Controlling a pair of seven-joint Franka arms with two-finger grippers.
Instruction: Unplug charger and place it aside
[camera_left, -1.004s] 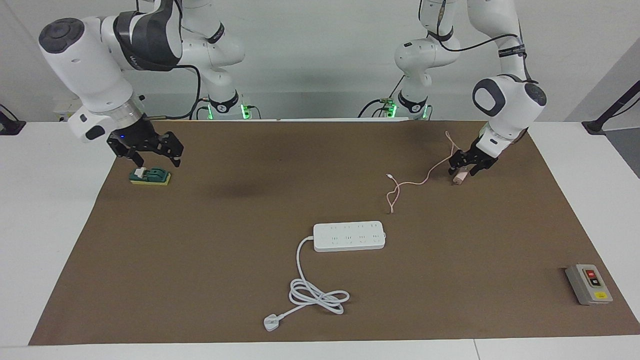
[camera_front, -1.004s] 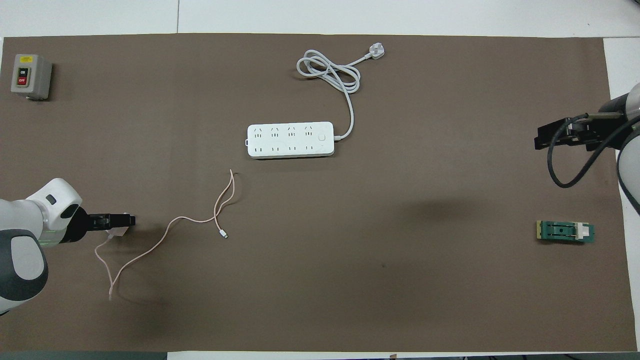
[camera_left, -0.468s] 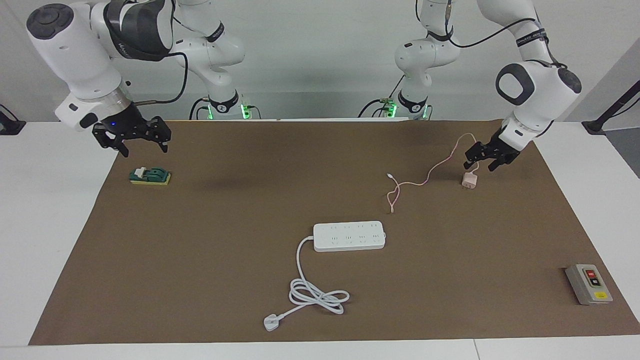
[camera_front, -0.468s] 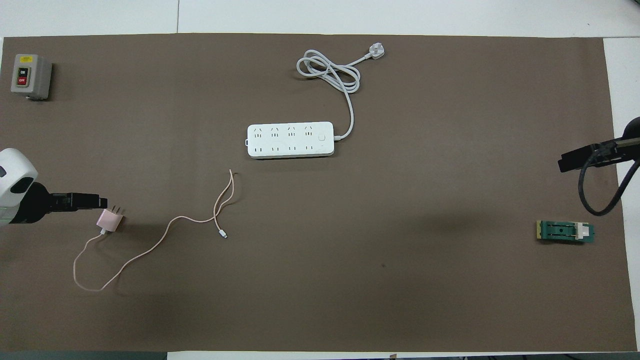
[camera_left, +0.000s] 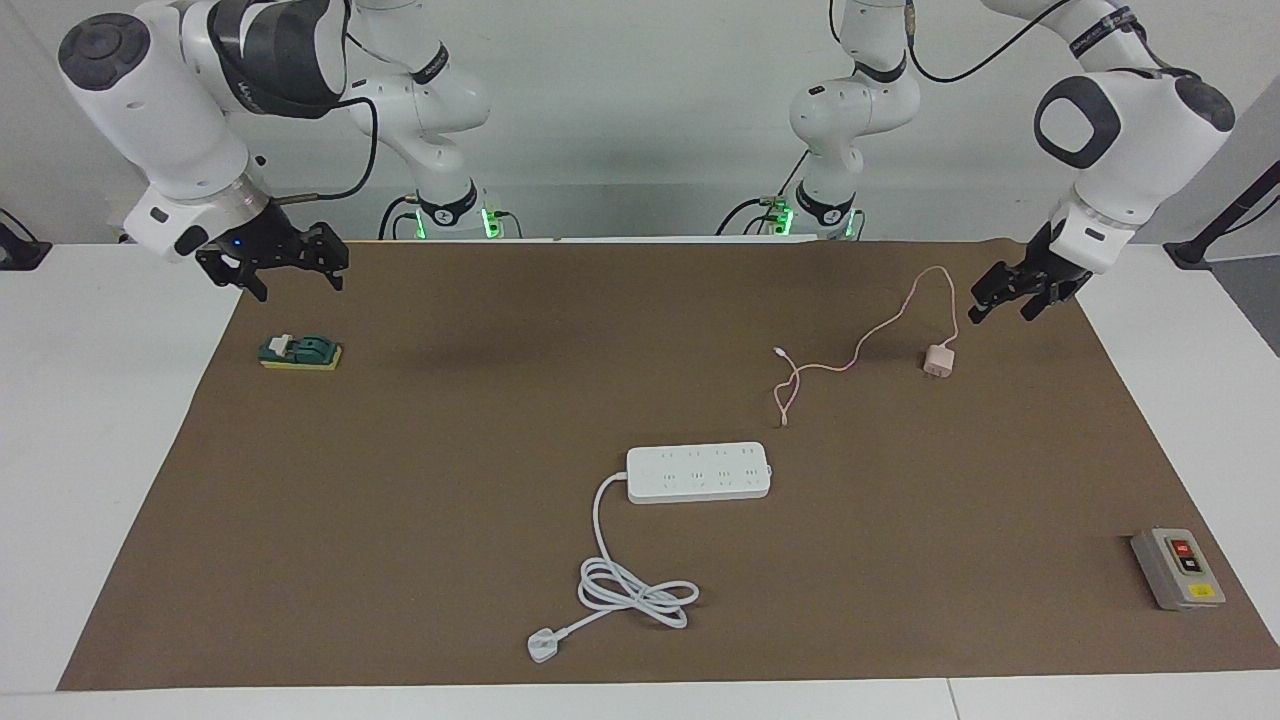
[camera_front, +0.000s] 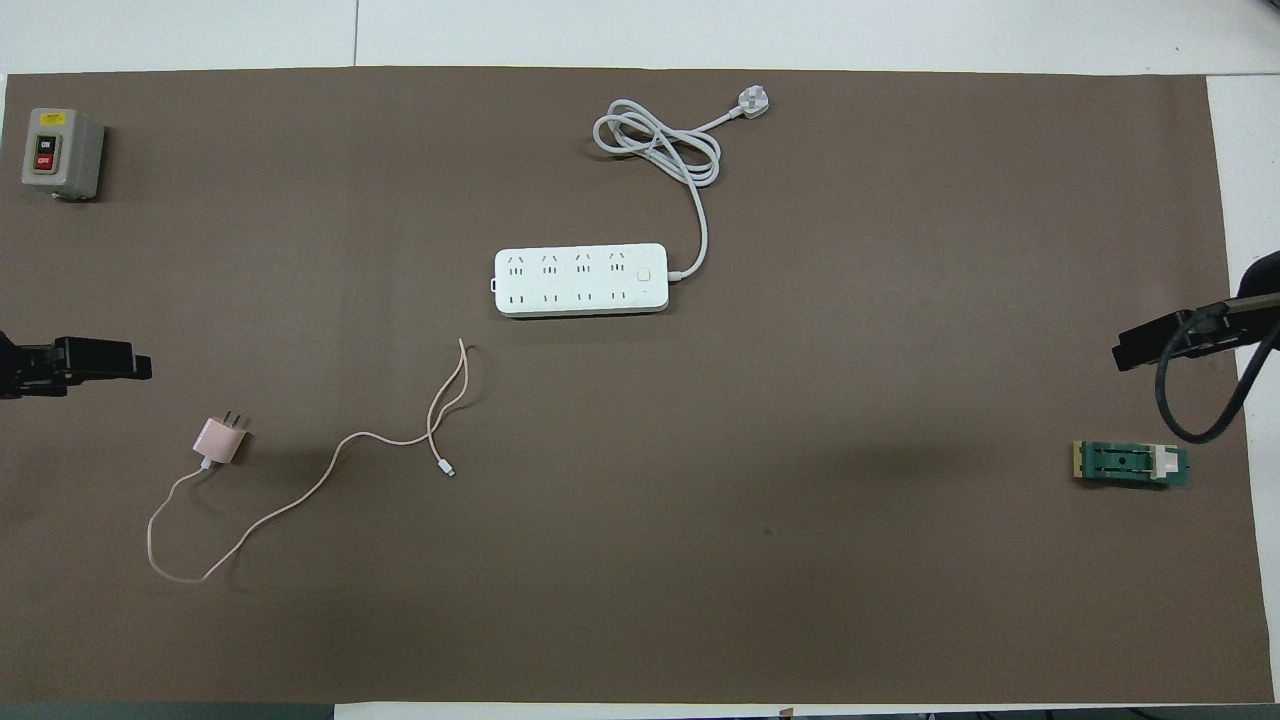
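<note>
The pale pink charger (camera_left: 938, 361) lies on the brown mat toward the left arm's end, its prongs pointing up the overhead view (camera_front: 217, 438). Its thin pink cable (camera_left: 860, 345) trails loosely across the mat toward the middle. The white power strip (camera_left: 699, 472) lies mid-table with nothing plugged in, farther from the robots than the charger (camera_front: 581, 279). My left gripper (camera_left: 1002, 312) is open and empty, raised beside the charger near the mat's edge (camera_front: 100, 360). My right gripper (camera_left: 300, 288) is open and empty, raised over the mat's other end (camera_front: 1150, 345).
A grey box with a red switch and a yellow label (camera_left: 1178, 568) sits at the mat's corner farthest from the robots at the left arm's end. A small green part on a yellow pad (camera_left: 300, 352) lies under the right gripper. The strip's white cord (camera_left: 635, 590) coils near the mat's far edge.
My left gripper let go of the charger, which now rests on the mat, then rose and drew back toward the mat's edge. My right gripper shifted a little, still raised near the green part.
</note>
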